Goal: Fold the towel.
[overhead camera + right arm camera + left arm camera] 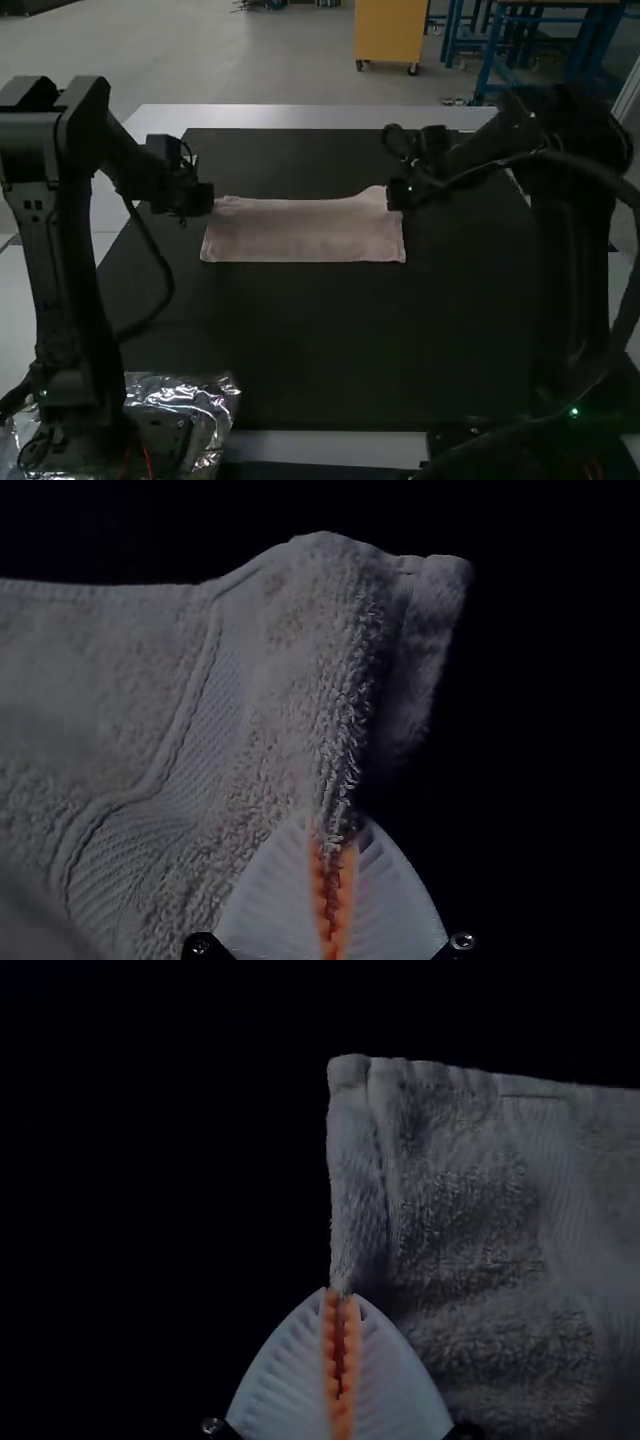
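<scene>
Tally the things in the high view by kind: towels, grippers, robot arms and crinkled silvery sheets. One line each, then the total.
Towel: 1
Left gripper and right gripper: 2
Left arm and right arm: 2
Crinkled silvery sheet: 1
Total: 6

No legible text, numbers or signs.

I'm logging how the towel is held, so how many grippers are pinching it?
2: the left gripper at the towel's left end in the high view, and the right gripper at its right end.
</scene>
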`<action>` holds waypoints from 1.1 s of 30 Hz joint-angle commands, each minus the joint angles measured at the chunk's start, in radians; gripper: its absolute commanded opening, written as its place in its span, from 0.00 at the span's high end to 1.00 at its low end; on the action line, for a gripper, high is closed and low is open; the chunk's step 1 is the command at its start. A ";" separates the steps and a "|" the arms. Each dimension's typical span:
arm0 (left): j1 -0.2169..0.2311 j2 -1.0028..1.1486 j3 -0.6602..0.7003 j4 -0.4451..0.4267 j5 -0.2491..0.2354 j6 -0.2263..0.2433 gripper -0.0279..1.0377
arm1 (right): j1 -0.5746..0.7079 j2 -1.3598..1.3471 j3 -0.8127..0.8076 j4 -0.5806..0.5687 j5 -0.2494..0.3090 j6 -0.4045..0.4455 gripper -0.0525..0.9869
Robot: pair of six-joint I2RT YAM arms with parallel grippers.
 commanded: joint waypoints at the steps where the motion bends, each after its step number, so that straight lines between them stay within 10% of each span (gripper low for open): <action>1: 0.028 -0.070 -0.028 0.008 -0.007 0.016 0.95 | -0.028 -0.083 -0.037 0.005 0.010 0.005 0.97; 33: 0.026 -0.383 -0.435 0.039 -0.010 0.022 0.95 | -0.031 -0.283 -0.467 0.140 -0.059 0.069 0.97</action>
